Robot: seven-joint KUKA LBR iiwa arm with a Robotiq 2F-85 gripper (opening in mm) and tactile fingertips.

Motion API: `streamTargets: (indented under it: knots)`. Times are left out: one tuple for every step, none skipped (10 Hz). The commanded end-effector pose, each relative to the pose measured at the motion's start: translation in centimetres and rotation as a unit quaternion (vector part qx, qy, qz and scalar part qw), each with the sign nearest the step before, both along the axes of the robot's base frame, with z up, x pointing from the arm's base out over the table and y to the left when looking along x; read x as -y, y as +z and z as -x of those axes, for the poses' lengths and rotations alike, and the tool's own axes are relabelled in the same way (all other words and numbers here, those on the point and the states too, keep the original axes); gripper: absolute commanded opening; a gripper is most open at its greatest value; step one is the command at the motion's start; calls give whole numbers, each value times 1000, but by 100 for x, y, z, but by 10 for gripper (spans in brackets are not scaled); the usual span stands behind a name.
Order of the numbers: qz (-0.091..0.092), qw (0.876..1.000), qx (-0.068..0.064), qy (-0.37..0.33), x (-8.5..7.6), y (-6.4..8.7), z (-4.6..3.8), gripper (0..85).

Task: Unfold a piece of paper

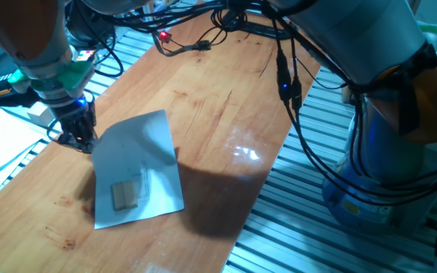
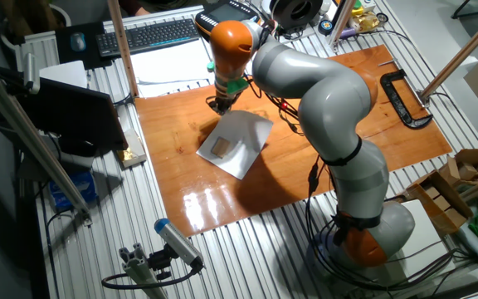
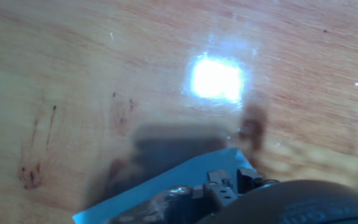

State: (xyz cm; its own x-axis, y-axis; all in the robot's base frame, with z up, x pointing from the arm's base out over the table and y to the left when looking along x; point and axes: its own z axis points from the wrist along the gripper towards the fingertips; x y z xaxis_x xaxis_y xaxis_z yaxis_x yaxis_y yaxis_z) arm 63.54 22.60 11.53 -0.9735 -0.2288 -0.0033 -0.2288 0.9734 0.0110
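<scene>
Fingers [image 1: 82, 142] sit at the far left corner of the piece of paper [image 1: 136, 171], seemingly pinching its edge though I can't tell for sure; the sheet lies on the bench [image 1: 226, 106], running near-right from them.

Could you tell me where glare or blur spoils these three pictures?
Hand view: soft focus, a bright glare patch on the table, paper blurred. One fixed view: glare streak right of the paper, arm's shadow beside it. Other fixed view: sharp, glare near the table's front edge.
</scene>
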Motion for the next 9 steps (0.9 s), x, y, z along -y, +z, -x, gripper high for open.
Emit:
streamTargets:
  knots:
    - [0,1000,5,-14,0,-2,-1,277]
    - [3,1000,12,-25,-3,-7,-3,323]
    - [7,999,17,-29,-4,-11,-7,370]
    - [9,999,22,-34,-7,-15,-10,410]
    - [7,999,25,-39,-7,-17,-12,437]
    - [6,999,26,-43,-8,-12,-15,453]
    - [5,999,26,-44,-13,-18,-26,460]
    - [4,999,26,-45,-21,-57,-48,463]
    - [1,999,25,-45,-17,-83,-64,463]
